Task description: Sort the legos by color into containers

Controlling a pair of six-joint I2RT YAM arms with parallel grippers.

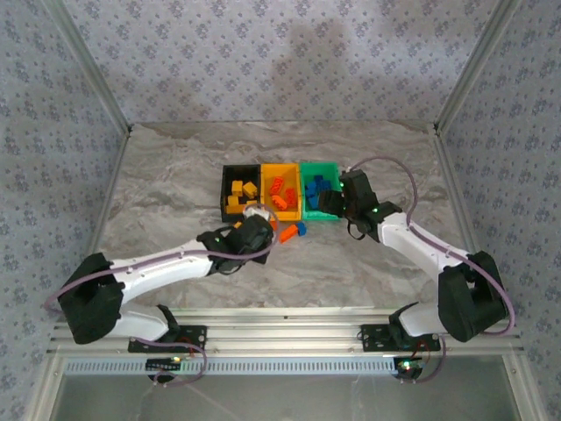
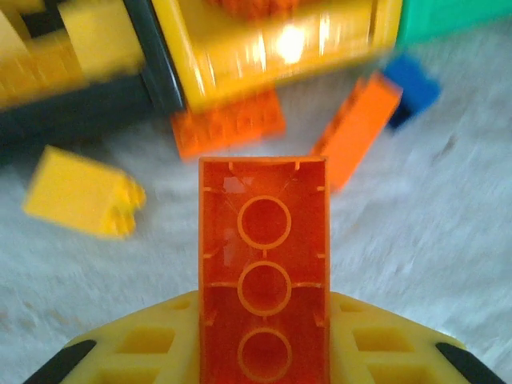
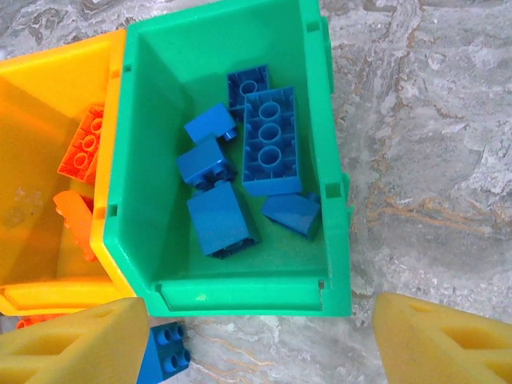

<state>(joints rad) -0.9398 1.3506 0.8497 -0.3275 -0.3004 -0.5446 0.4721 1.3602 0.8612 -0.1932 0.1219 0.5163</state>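
Left wrist view: my left gripper [image 2: 264,352] grasps an orange brick [image 2: 264,264] just before the yellow-orange bin [image 2: 240,72]; my right gripper [image 3: 260,340] hangs released by the green bin [image 3: 336,200] of blue bricks [image 3: 270,144]

Orange brick [image 2: 264,272] cut by bottom edge; yellow-orange bin [image 2: 280,48] blurred; blue brick [image 3: 170,352] half behind right claw pad [image 3: 72,344]

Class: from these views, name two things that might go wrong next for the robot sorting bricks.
1. The left gripper holds the orange-red brick by one end only; it may tilt or slip before reaching the yellow-orange bin.
2. The blue brick lies beside a pad of the open right gripper, close to the green bin; closing could knock either.
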